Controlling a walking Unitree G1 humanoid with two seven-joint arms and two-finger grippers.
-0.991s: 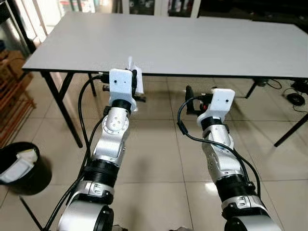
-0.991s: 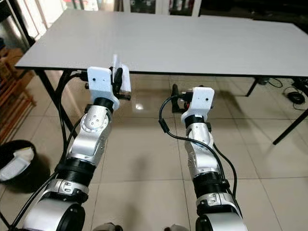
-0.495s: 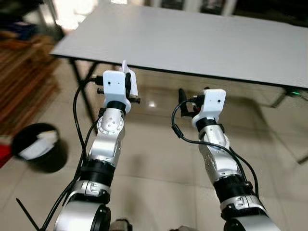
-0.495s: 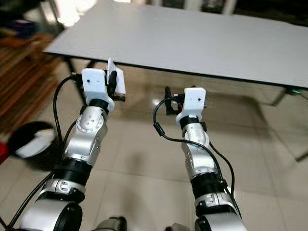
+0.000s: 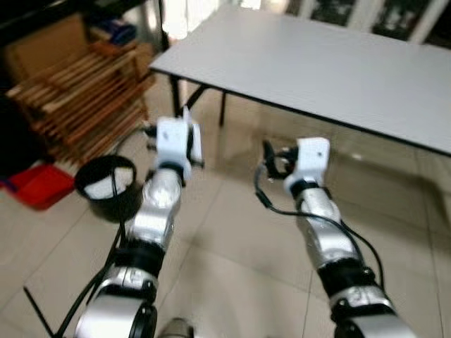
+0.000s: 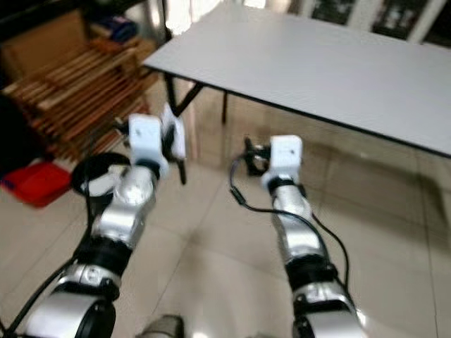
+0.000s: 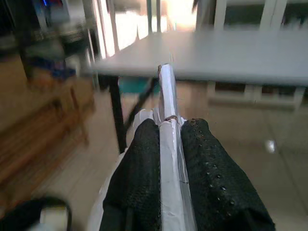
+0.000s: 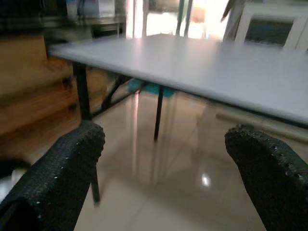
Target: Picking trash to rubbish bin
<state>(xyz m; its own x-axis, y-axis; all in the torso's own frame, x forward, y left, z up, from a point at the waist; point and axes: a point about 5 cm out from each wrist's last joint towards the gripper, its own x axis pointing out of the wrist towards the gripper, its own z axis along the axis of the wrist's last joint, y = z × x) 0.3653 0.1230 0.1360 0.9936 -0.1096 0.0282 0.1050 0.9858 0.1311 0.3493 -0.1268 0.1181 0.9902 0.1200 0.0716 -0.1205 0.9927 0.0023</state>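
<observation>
Your view has swung toward the bin (image 5: 106, 185); left gripper (image 7: 168, 139) pinches light, flimsy white paper (image 7: 167, 91) mid-length, right gripper (image 8: 163, 159) gapes empty.

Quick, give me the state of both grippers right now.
Left gripper: shut on a flat white piece of trash.
Right gripper: open, fingers wide apart, holding nothing.
</observation>
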